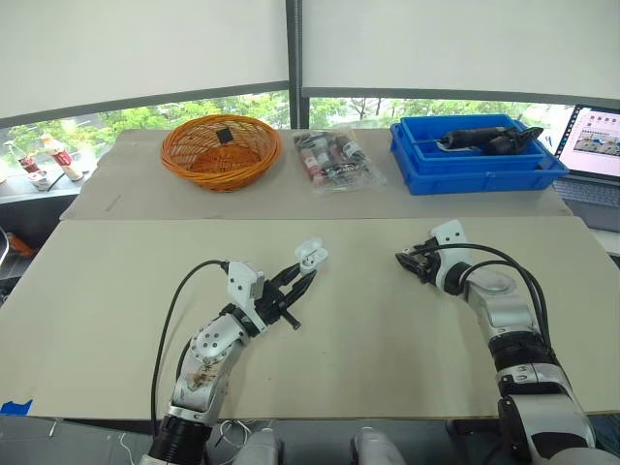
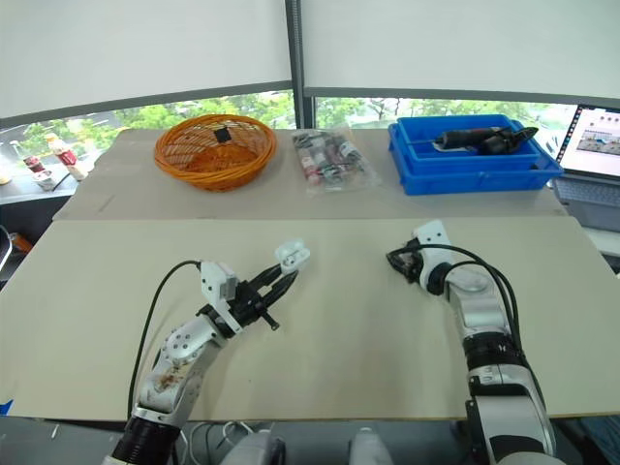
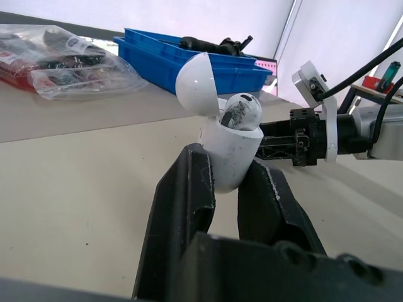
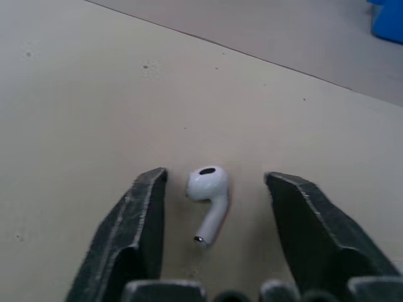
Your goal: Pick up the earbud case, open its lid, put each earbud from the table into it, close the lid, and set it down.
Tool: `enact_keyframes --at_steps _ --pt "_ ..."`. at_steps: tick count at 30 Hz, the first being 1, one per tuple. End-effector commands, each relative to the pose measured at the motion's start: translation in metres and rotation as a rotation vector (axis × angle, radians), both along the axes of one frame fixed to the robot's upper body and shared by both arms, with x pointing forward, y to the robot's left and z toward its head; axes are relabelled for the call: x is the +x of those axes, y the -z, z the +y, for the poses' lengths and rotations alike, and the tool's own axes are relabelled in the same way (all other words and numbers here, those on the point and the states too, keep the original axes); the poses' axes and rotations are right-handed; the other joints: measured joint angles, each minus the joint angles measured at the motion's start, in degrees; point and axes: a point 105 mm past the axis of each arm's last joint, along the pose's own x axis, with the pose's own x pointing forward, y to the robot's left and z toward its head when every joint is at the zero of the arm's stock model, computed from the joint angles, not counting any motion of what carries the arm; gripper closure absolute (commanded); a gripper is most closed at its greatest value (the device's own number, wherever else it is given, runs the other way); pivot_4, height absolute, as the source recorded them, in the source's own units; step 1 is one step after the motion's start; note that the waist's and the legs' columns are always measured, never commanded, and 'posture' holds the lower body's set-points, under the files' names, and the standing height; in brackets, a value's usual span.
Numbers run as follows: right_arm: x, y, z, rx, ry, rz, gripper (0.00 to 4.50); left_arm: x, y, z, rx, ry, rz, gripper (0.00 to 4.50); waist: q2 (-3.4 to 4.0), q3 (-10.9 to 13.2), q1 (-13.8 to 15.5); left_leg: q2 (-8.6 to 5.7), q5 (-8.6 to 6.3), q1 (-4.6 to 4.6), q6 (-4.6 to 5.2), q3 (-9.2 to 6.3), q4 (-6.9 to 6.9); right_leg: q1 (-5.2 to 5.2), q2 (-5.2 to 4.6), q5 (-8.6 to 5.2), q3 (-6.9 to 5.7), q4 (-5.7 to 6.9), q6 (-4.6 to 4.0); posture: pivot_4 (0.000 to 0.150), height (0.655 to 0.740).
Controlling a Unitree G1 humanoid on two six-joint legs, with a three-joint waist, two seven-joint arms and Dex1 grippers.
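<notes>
The left end effector [image 1: 302, 274] pinches the open earbud case [image 3: 228, 160] while the spread right end effector [image 4: 216, 176] straddles the loose earbud [image 4: 206, 184], which it likely must pinch next.

Beige table [image 1: 116, 291] with a seam running across it, white blinds [image 1: 145, 48] drawn over the upper windows, green trees in daylight through the strip of glass [image 1: 116, 118] below, dark window post [image 1: 294, 58] in the middle, open laptop [image 1: 596, 145] at the right edge

The earbud case [image 3: 228, 154] and earbud [image 4: 208, 186] are white, basket [image 1: 194, 157] orange, bin [image 1: 475, 177] blue.
</notes>
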Motion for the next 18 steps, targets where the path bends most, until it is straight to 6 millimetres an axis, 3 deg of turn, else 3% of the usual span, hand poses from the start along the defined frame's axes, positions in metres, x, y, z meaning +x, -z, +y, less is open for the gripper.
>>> enact_keyframes --at_steps 1,4,9,13,16,18 --pt "-0.002 0.006 0.003 -0.022 -0.009 0.026 3.28 -0.002 -0.009 -0.002 -0.006 0.017 -0.041 4.0 0.0 0.0 0.03 0.0 0.0 0.0 0.0 0.0 0.0 0.0 0.0 0.0 0.0 0.0 0.0 0.15 0.74" --pt "-0.005 0.005 0.004 -0.038 -0.037 0.035 4.16 -0.003 -0.009 -0.002 -0.003 0.02 -0.043 4.0 0.0 0.0 0.07 0.0 0.0 0.0 0.0 0.0 0.0 0.0 0.0 0.0 0.0 0.0 0.0 0.15 0.74" --pt "-0.034 -0.012 0.009 -0.152 -0.268 0.031 4.16 -0.004 -0.008 0.0 0.002 0.019 -0.042 4.0 0.0 0.0 0.51 -0.01 0.0 -0.09 0.0 -0.03 -0.01 -0.04 -0.01 0.0 -0.06 -0.04 0.0 0.15 0.74" --pt "-0.079 -0.022 0.01 -0.29 -0.557 0.048 4.16 -0.008 -0.006 0.002 0.005 0.011 -0.034 4.0 0.01 0.01 0.53 -0.02 -0.01 -0.11 0.01 -0.02 0.0 -0.03 -0.03 0.0 -0.05 -0.08 0.0 0.15 0.74" --pt "-0.11 -0.023 -0.001 -0.409 -0.72 0.073 4.16 -0.013 -0.003 0.004 0.004 0.001 -0.022 4.0 0.01 0.01 0.46 0.0 -0.02 -0.09 0.03 -0.03 0.0 -0.01 -0.01 0.0 -0.06 -0.12 0.01 0.15 0.74" --pt "-0.119 -0.021 -0.006 -0.446 -0.76 0.09 4.16 -0.015 -0.002 0.005 0.003 -0.001 -0.018 4.0 -0.02 0.02 0.28 0.0 -0.02 -0.06 0.03 -0.01 0.0 0.01 0.0 -0.01 -0.04 -0.12 0.01 0.15 0.74"
